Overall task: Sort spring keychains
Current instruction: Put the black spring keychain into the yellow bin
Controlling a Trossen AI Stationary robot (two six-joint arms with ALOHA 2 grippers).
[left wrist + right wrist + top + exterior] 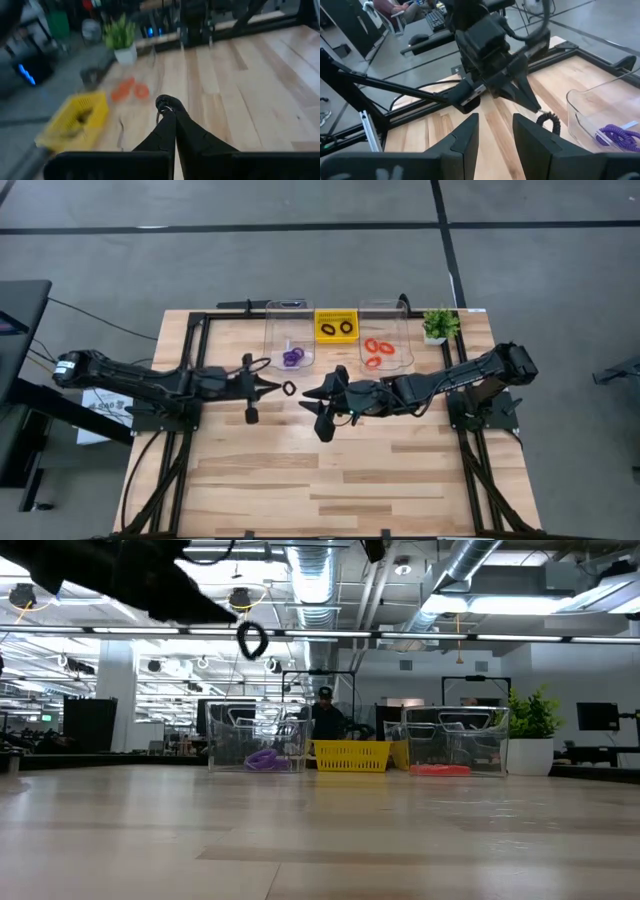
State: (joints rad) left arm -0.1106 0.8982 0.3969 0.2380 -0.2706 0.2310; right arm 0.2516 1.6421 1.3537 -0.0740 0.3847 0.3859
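Observation:
A black spring keychain (289, 388) hangs lifted above mid-table in my shut left gripper (274, 388); the low view shows the keychain (252, 640) high over the wood. My right gripper (308, 395) is open and empty, facing the left gripper from the table's right, a short way from the ring (549, 121). Purple keychains (292, 357) lie in the left clear bin, black ones (336, 328) in the yellow basket, orange-red ones (377, 352) in the right clear bin. My left gripper pinches the black keychain by one side of its coiled loop (165, 103) between the two fingertips (172, 120). The fingers come level from the table's left. The ring is lifted clear of the table and sticks out beyond the tips toward the right gripper.
The two clear bins (272, 330) (400, 330) and the yellow basket (336, 313) stand in a row at the far edge, with a small potted plant (437, 323) at the far right corner. The near half of the wooden table (330, 480) is bare.

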